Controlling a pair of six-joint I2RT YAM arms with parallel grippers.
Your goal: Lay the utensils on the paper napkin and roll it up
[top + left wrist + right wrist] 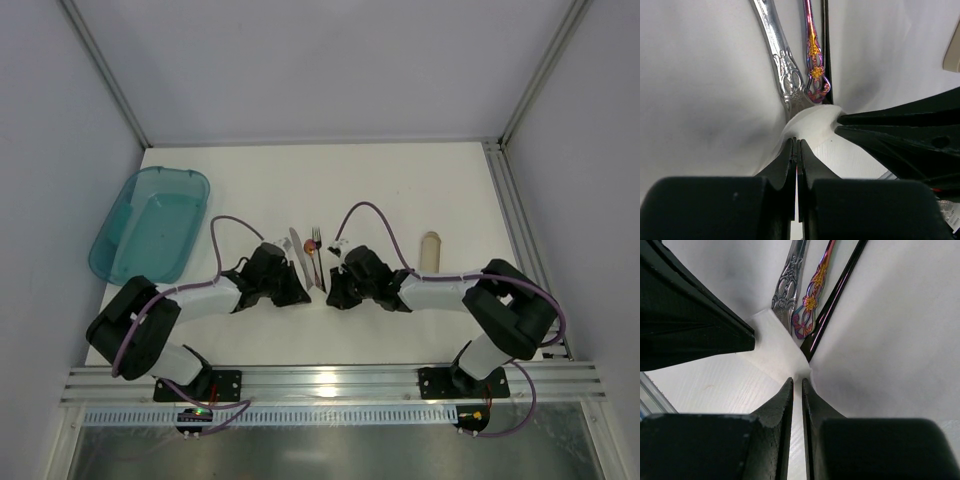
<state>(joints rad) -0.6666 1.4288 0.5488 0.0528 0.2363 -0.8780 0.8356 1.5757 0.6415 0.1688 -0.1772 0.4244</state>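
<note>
The utensils lie side by side on the paper napkin [705, 75] at mid-table: a pale knife [296, 248], a fork [316, 243] and an iridescent spoon between. The left wrist view shows a silver handle [785, 70], an iridescent purple-gold handle [812, 55] and a thin black one [826, 45]. The napkin's near edge is folded up over the handle ends [812, 125]. My left gripper [796, 141] is shut on that raised edge. My right gripper [796, 381] faces it, jaws nearly together, pinching the same fold [775, 342]. In the top view both grippers [303, 297] [332, 297] meet just below the utensils.
A translucent teal tub [150, 222] stands at the far left. A beige tube [430, 250] lies right of the utensils, behind the right arm. An aluminium rail [330, 380] runs along the near edge. Bare table [705, 385] shows under the lifted fold.
</note>
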